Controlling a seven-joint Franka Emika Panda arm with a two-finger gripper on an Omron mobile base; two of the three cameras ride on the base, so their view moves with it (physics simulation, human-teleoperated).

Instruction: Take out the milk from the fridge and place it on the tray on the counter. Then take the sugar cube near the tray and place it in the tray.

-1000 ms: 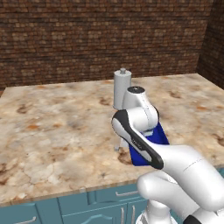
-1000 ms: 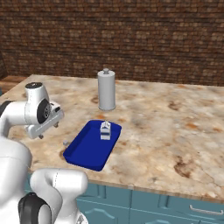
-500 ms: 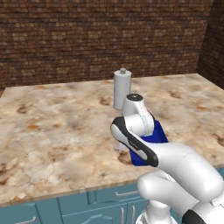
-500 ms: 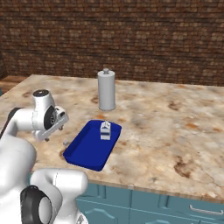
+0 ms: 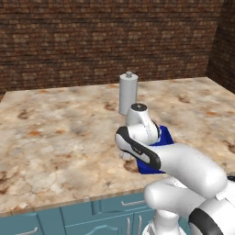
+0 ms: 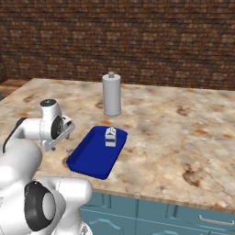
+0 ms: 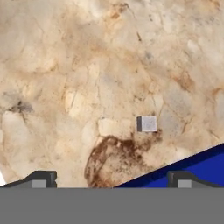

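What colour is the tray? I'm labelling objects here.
Deep blue tray, plain, with a low rim; clearest in the right base view.

bare counter (image 7: 65, 78) all round the sugar cube (image 7: 147, 124) ahead of me, tray (image 7: 197, 164) rim close beside it

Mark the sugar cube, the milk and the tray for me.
sugar cube (image 7: 147, 124), hand view, its pale top face.
milk (image 6: 110, 137), right base view, the carton's front face.
tray (image 6: 90, 153), right base view, bare blue floor in front of the carton.
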